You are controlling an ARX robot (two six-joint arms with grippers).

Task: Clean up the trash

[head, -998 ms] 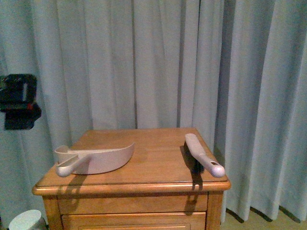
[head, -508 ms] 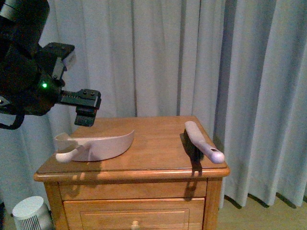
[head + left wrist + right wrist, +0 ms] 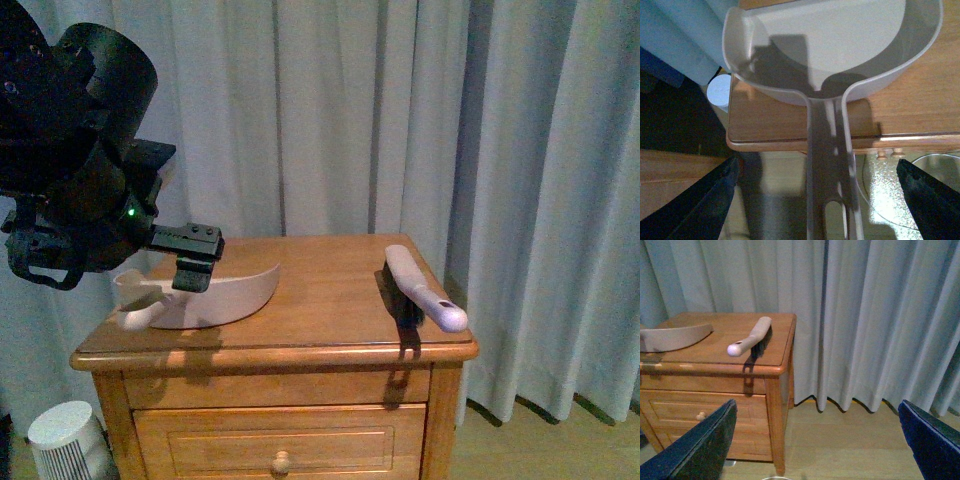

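The trash is out of view in every frame. A pink dustpan (image 3: 215, 295) lies on the left of the wooden nightstand (image 3: 300, 350), its handle sticking out past the left front corner. My left gripper (image 3: 195, 262) hangs open just over that handle. In the left wrist view the dustpan (image 3: 840, 45) fills the top, and its handle (image 3: 830, 165) runs between the spread fingers of the left gripper (image 3: 817, 162) without touching them. My right gripper (image 3: 816, 405) is open over bare floor, away from the nightstand (image 3: 715, 365).
A pink hand brush (image 3: 420, 290) lies on the nightstand's right side, its handle tip over the front edge; the right wrist view shows the brush (image 3: 750, 335) too. Grey curtains (image 3: 400, 120) hang close behind. A white round appliance (image 3: 65, 440) stands on the floor at the left.
My left arm has swung in from the left and come down, bringing its open gripper over the dustpan's handle. The dustpan and brush lie where they were.
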